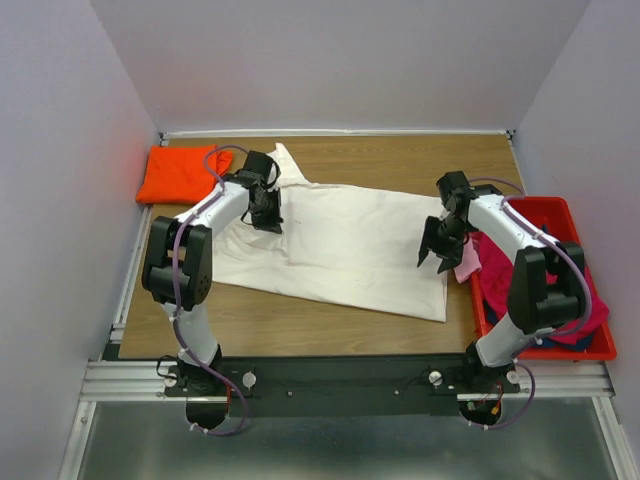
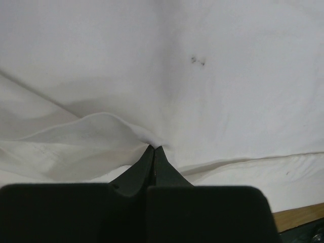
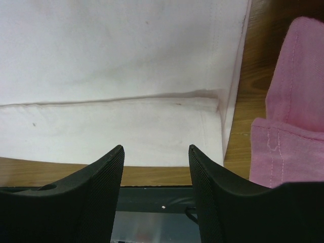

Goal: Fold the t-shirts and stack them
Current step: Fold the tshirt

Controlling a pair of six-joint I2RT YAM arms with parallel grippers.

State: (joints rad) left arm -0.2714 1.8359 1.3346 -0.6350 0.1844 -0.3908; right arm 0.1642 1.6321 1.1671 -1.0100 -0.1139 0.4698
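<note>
Top external view has the cream-white shirt (image 1: 350,250) spread across the middle of the table (image 1: 400,155), one corner reaching toward the far edge. The left gripper (image 1: 266,215) sits on its left part and hides the spot it touches. From the left wrist, that gripper (image 2: 154,149) has its fingers pressed together on a raised pucker of the cream-white shirt (image 2: 228,76). How much cloth lies between them cannot be made out. The shirt fills the frame and is cut off on every side except a strip of table (image 2: 298,215).

The right gripper (image 1: 436,255) hangs over the shirt's right edge, fingers apart. Its wrist view confirms the right gripper (image 3: 156,152) holds nothing, with the shirt's hem (image 3: 223,121) beyond its tips.

An orange shirt (image 1: 180,175) lies folded at the far left corner. The red bin (image 1: 545,210) stands at the right, largely hidden by the right arm. A magenta shirt (image 1: 495,270) shows inside it, and a pale pink shirt (image 1: 467,262) spills over its left wall.
</note>
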